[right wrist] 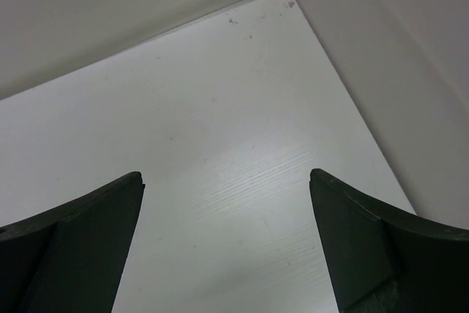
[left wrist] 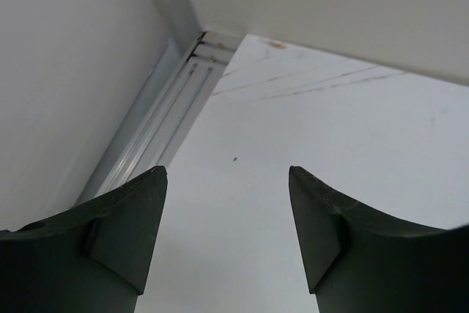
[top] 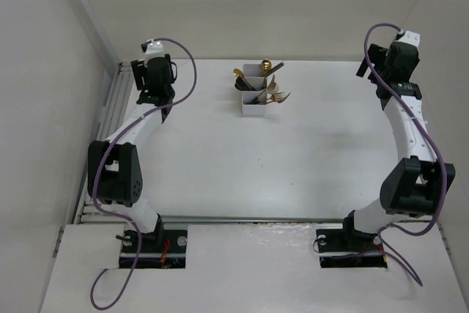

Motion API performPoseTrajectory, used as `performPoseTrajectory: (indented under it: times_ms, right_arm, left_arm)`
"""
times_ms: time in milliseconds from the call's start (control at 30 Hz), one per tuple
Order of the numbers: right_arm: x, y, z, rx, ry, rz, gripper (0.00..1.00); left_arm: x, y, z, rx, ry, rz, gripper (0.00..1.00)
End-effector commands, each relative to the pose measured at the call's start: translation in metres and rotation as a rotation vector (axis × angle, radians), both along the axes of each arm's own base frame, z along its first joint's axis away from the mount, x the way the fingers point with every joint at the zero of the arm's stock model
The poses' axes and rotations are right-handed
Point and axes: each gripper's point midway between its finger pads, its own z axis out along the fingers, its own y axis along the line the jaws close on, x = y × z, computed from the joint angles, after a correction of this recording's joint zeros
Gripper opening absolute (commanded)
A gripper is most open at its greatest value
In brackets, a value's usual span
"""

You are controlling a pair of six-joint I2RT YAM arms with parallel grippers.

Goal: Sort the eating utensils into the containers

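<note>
A small white divided box (top: pixel 255 96) stands at the back middle of the table. Several utensils (top: pixel 267 87) stick out of its compartments: gold-headed spoons and forks with dark handles. My left gripper (top: pixel 155 87) hangs at the back left corner, far left of the box, open and empty; its dark fingers (left wrist: pixel 124 232) frame bare table. My right gripper (top: pixel 388 64) hangs at the back right corner, far right of the box, open and empty; its fingers (right wrist: pixel 366 247) also frame bare table. The box and utensils do not show in either wrist view.
A metal rail (top: pixel 117 108) runs along the table's left edge, also in the left wrist view (left wrist: pixel 157 126). White walls close the back and both sides. The arm bases (top: pixel 150 243) sit at the near edge.
</note>
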Motion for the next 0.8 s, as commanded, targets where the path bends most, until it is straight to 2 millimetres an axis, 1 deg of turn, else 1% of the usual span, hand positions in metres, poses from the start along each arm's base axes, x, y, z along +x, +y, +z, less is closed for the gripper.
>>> performPoseTrajectory:
  times_ms: [0,33,67,100,133,200,233,267,300,333,367,400,433,467,500,533,567,600,633,667,700,733,767]
  right_arm:
    - [0.001,0.006,0.010,0.074,-0.064,-0.035,1.00]
    - [0.000,0.005,0.006,0.086,-0.060,-0.052,1.00]
    - [-0.003,0.006,0.008,0.101,-0.065,-0.058,1.00]
    - [-0.005,0.006,0.003,0.130,-0.056,-0.084,1.00]
    - [-0.007,0.005,0.005,0.137,-0.057,-0.098,1.00]
    - [-0.015,0.004,0.009,0.157,-0.065,-0.131,1.00]
    - [-0.018,0.001,0.004,0.160,-0.052,-0.158,1.00]
    - [-0.023,0.000,0.005,0.163,-0.055,-0.171,1.00]
    - [-0.027,0.000,0.014,0.162,-0.076,-0.169,1.00]
    - [-0.031,0.001,0.016,0.162,-0.073,-0.170,1.00]
    - [-0.036,0.000,0.012,0.158,-0.060,-0.180,1.00]
    - [-0.038,-0.001,0.017,0.154,-0.071,-0.188,1.00]
    - [-0.044,0.000,0.016,0.154,-0.065,-0.189,1.00]
    - [-0.046,-0.003,0.014,0.137,-0.050,-0.195,1.00]
    - [-0.050,-0.002,0.014,0.128,-0.045,-0.191,1.00]
    - [-0.052,-0.002,0.017,0.120,-0.051,-0.187,1.00]
    - [-0.053,-0.003,0.015,0.110,-0.037,-0.183,1.00]
    - [-0.053,-0.003,0.015,0.110,-0.036,-0.183,1.00]
    - [-0.054,-0.003,0.011,0.103,-0.024,-0.180,1.00]
    - [-0.056,-0.003,0.012,0.095,-0.029,-0.176,1.00]
    - [-0.057,-0.001,0.012,0.098,-0.036,-0.166,1.00]
    - [-0.057,-0.001,0.013,0.097,-0.050,-0.165,1.00]
    - [-0.060,-0.001,0.021,0.095,-0.079,-0.164,1.00]
  left_arm:
    - [-0.024,0.024,0.015,-0.036,-0.043,0.052,0.64]
    - [-0.030,0.032,0.020,-0.039,-0.055,0.059,0.66]
    - [-0.032,0.036,0.019,-0.041,-0.053,0.058,0.66]
    - [-0.035,0.039,0.018,-0.044,-0.051,0.055,0.66]
    - [-0.036,0.045,0.018,-0.059,-0.055,0.053,0.67]
    - [-0.036,0.051,0.015,-0.064,-0.045,0.047,0.67]
    - [-0.034,0.049,0.010,-0.066,-0.034,0.035,0.68]
    - [-0.034,0.054,0.010,-0.065,-0.034,0.046,0.68]
    - [-0.033,0.054,0.003,-0.065,-0.028,0.046,0.68]
    - [-0.032,0.051,0.005,-0.069,-0.037,0.032,0.68]
    - [-0.032,0.051,-0.005,-0.067,-0.016,0.033,0.69]
    - [-0.030,0.049,-0.005,-0.080,-0.019,0.020,0.69]
    - [-0.030,0.047,-0.005,-0.096,-0.025,0.014,0.69]
    - [-0.030,0.045,-0.010,-0.099,-0.013,0.003,0.69]
    - [-0.030,0.044,-0.010,-0.113,-0.019,0.006,0.70]
    - [-0.029,0.044,-0.015,-0.122,-0.015,0.008,0.71]
    - [-0.030,0.044,-0.019,-0.121,-0.006,0.009,0.71]
    - [-0.030,0.044,-0.019,-0.121,-0.005,0.009,0.71]
    - [-0.030,0.044,-0.019,-0.121,-0.005,0.009,0.71]
    - [-0.033,0.046,-0.024,-0.118,0.004,0.021,0.72]
    - [-0.034,0.046,-0.020,-0.118,-0.005,0.021,0.72]
    - [-0.034,0.046,-0.020,-0.118,-0.005,0.021,0.72]
    - [-0.034,0.046,-0.020,-0.118,-0.005,0.021,0.72]
